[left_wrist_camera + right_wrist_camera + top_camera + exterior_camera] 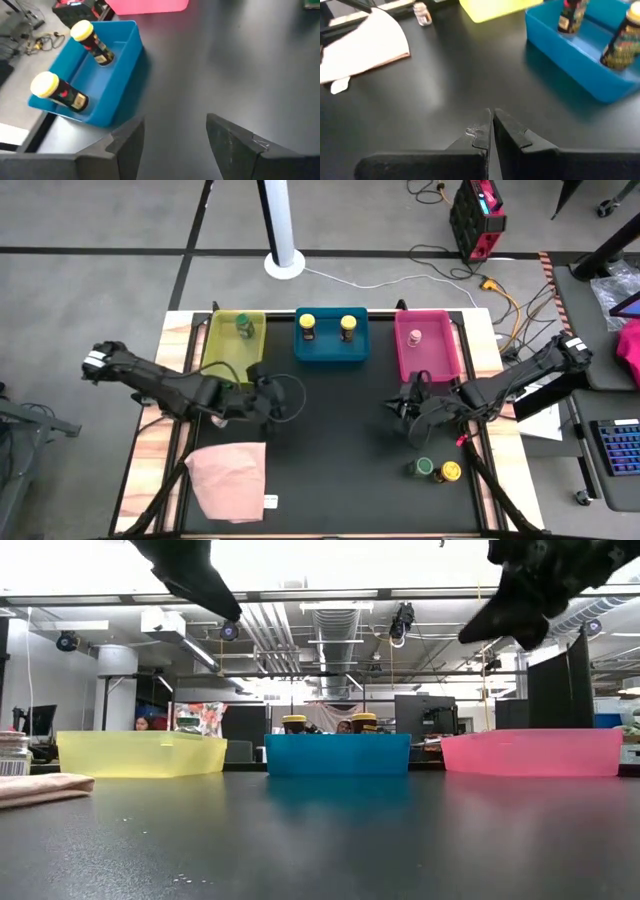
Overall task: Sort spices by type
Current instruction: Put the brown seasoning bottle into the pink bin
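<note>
Apparently light, stiff and smooth-sided, the two unsorted spice jars near the mat's front right corner should be pinched across the body below the lid, with the right gripper pressed shut, empty, hovering behind them, and the left gripper half-open, empty, near the yellow bin.

We see a black worktop with a yellow bin, a blue bin and a pink bin in a row along its far edge. Near left lies a pink cloth; near right, side by side, stand a green-lidded jar and a yellow-lidded jar.
</note>
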Robot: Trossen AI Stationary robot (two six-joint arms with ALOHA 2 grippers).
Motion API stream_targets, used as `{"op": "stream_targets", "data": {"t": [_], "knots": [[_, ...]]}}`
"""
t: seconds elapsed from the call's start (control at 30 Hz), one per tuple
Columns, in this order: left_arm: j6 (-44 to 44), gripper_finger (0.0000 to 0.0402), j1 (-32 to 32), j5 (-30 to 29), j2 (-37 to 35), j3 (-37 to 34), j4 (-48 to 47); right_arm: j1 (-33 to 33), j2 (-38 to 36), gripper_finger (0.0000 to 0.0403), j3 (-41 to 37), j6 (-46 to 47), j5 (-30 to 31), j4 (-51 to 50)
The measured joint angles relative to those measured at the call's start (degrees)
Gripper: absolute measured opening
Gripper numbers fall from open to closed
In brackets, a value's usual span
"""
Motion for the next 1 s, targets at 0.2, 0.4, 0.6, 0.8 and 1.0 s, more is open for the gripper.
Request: {"op": "stream_targets", "data": {"t": [0.2, 0.4, 0.6, 0.8, 1.0], "knots": [[-8.14, 0.0196, -1.90, 2.33, -2.11, -0.71, -4.81, 0.00, 0.00, 0.0013, 3.10, -4.28, 0.00, -0.09], [-19.06, 0.0196, -2.26, 11.78, -2.84, -0.71, -12.52, 0.00, 0.00, 0.0013, 5.23, -7.72, -0.10, -0.39], [-24.87, 0.0196, -2.24, 18.38, -2.73, -0.71, -19.45, -0.11, -0.02, 0.0013, 7.96, -7.15, -0.14, -5.24], [-29.65, 0.0196, -2.24, 22.59, -2.79, -0.71, -24.73, -0.13, 0.36, 0.0013, 12.98, 1.58, -0.08, -19.91], [-37.23, 0.0196, -2.24, 25.27, -2.38, -0.71, -33.46, -0.13, 2.04, 0.0013, 16.87, 10.59, -0.25, -31.76]]}}
